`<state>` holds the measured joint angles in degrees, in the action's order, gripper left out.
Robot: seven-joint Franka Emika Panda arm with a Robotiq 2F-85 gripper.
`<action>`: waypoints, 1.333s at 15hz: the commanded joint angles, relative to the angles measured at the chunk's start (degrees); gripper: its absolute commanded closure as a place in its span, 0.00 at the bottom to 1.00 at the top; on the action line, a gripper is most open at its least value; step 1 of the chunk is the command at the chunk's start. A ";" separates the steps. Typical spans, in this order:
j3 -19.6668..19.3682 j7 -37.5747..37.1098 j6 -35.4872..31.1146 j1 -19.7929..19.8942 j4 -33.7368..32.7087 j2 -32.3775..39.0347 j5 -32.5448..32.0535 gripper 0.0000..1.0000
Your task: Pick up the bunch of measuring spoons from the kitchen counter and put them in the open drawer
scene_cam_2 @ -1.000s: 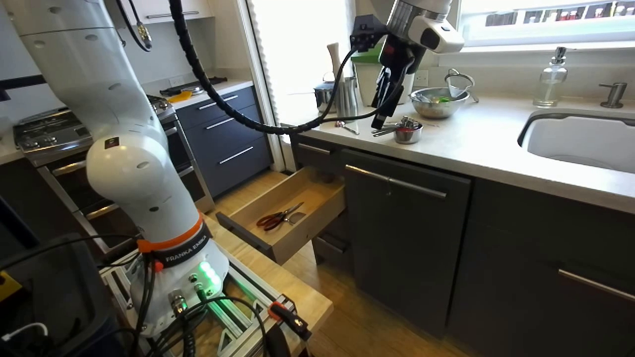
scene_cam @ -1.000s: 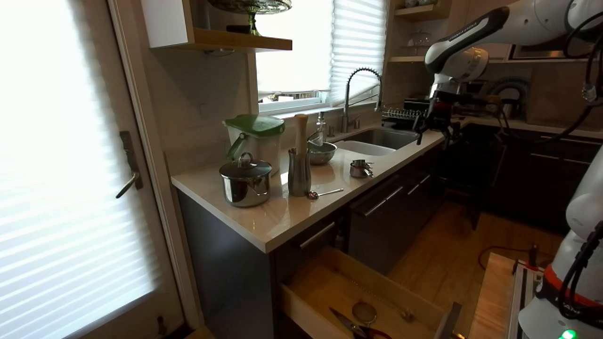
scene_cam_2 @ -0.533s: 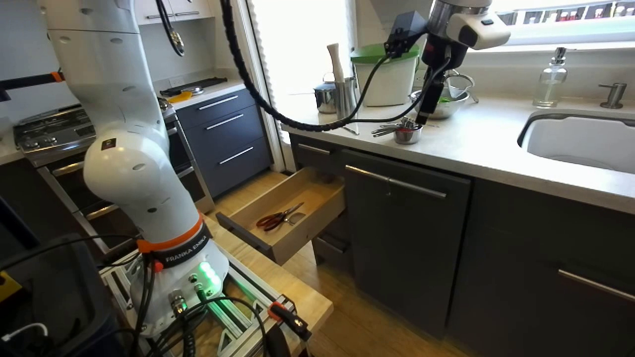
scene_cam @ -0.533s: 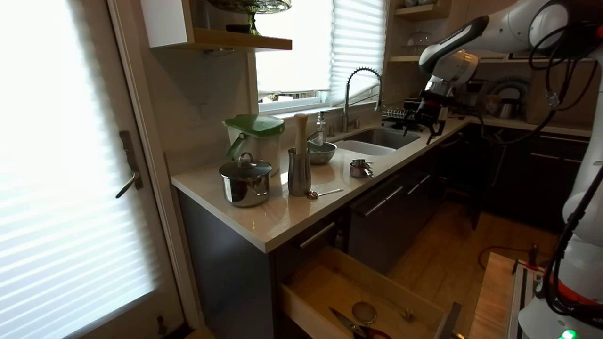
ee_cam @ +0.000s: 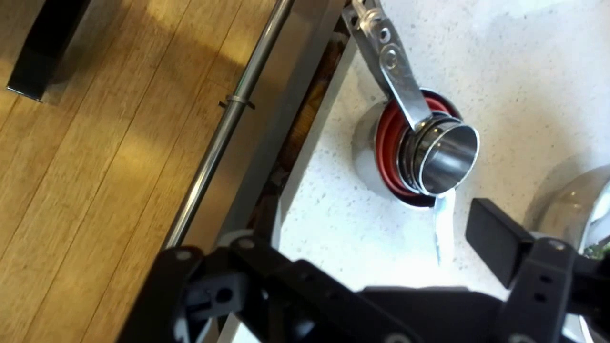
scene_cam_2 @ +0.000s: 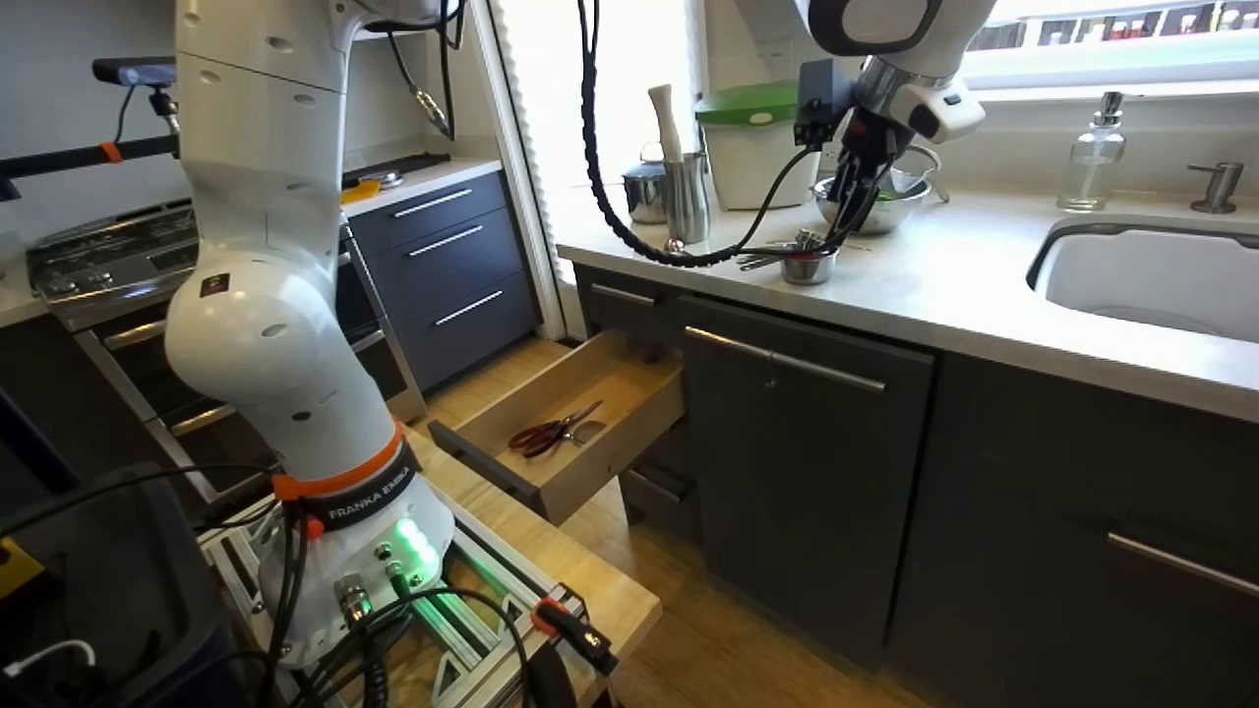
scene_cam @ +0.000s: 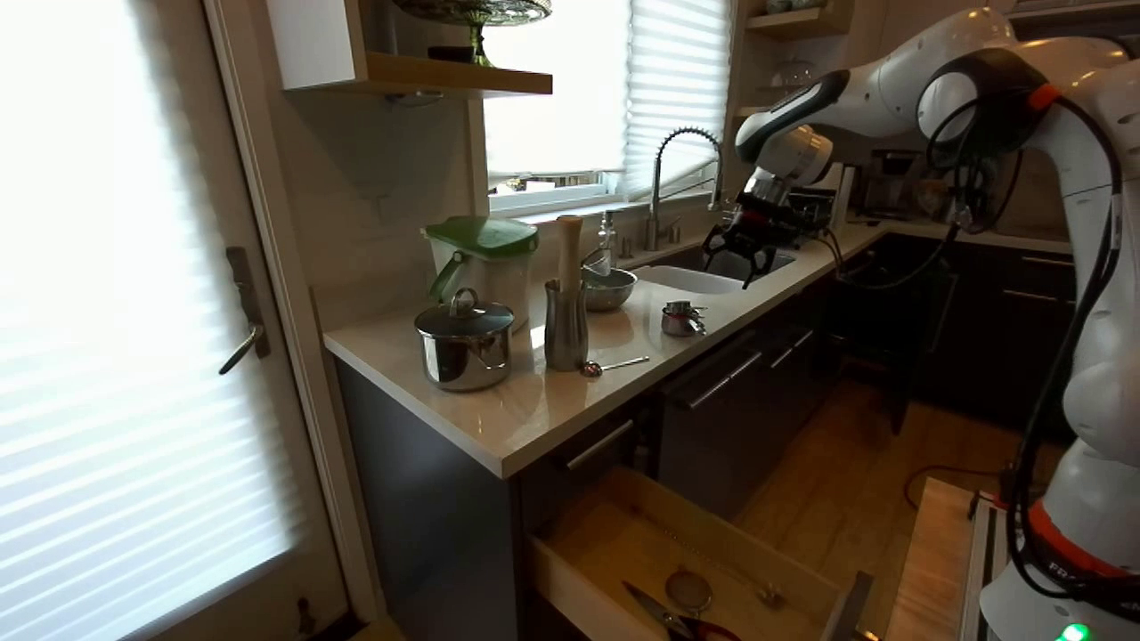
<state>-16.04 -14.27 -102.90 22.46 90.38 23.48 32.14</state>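
The hand [ee_cam: 379, 215] hangs over the worktop [ee_cam: 505, 71], fingers spread wide. Beyond its fingertips in the wrist view, the bunch of measuring spoons [ee_cam: 425, 143] rests on that surface — nested bowls, red showing between them, handles gathered — and in both exterior views the drawer [scene_cam_2: 618, 444] stands pulled out, scissors [scene_cam_2: 553, 431] lying inside.

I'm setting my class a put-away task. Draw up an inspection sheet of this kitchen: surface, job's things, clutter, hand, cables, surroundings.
Surface: kitchen counter, pale, some glare.
Job's things: what look like the measuring spoons lie nested near the counter's front edge; drawer open, scissors inside.
Clutter: lone spoon by the metal cylinder, bowl, lidded pot, green-lidded bin.
Hand: open, holding nothing.
Cables: black cable hangs in a loop.
Surroundings: sink, faucet, wooden floor.
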 commanded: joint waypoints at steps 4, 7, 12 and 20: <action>0.66 -2.63 0.06 -0.23 -1.80 2.16 -1.62 0.00; 1.66 -7.91 -3.94 -2.10 -2.89 5.07 -1.09 0.00; 3.60 -11.95 -7.35 -3.62 -4.73 8.62 -1.17 0.00; 3.39 -14.26 -7.37 -3.98 -2.66 8.00 -2.61 0.00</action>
<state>-12.49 -27.19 -110.08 18.26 86.48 32.37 30.78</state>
